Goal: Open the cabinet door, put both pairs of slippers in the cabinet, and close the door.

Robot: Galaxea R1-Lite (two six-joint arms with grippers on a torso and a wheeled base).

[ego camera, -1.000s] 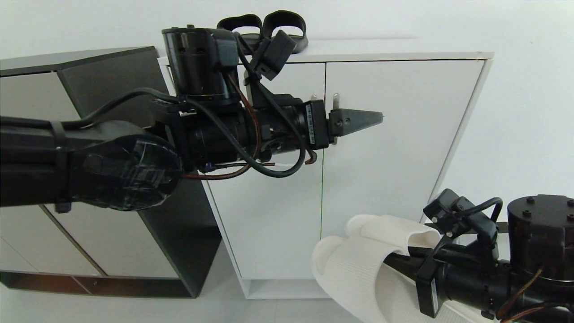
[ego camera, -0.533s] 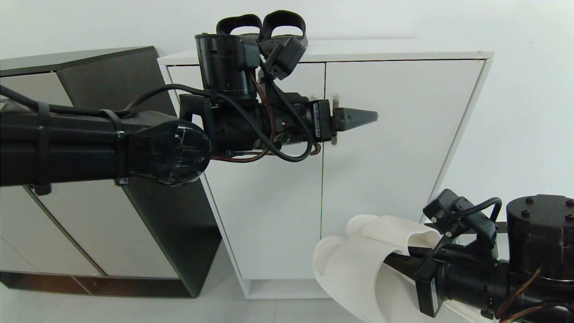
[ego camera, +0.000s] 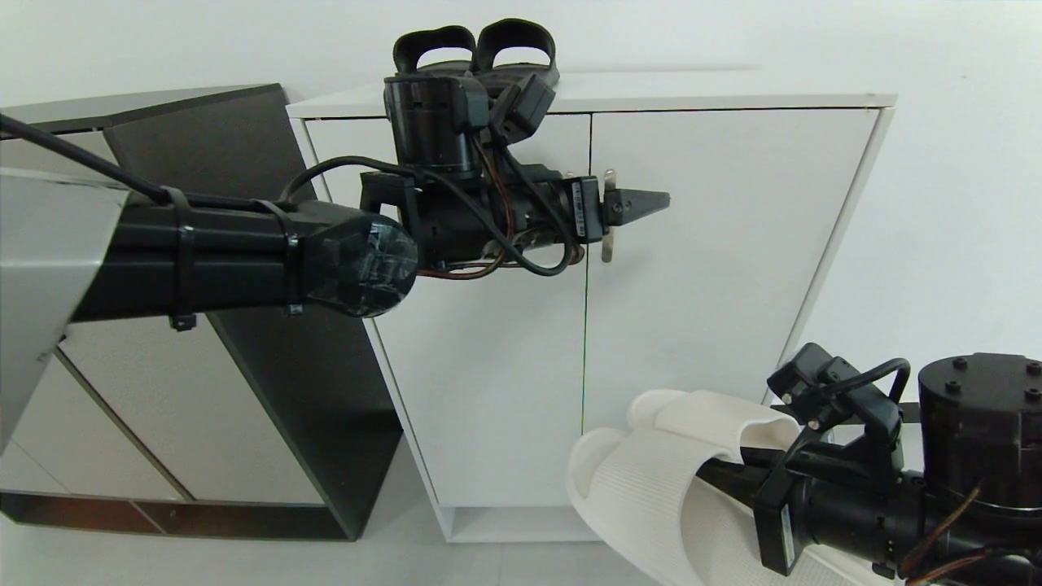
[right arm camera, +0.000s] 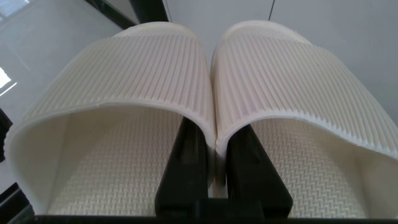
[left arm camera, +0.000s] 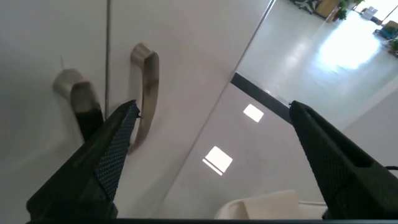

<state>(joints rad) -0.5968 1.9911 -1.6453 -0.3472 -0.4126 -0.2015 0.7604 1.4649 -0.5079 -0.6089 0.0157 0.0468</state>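
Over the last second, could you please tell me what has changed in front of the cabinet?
The open left claw advanced toward the cabinet and drew up to the door handles, gripping neither yet. Nothing was taken or released. Unchanged: the right claw holds the white slippers, the black slippers lie on top, and the cabinet is shut.

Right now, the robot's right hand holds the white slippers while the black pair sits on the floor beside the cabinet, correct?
Not quite. The black pair sits on top of the white cabinet, near its back edge, as the head view shows. The right hand does hold the white slippers.
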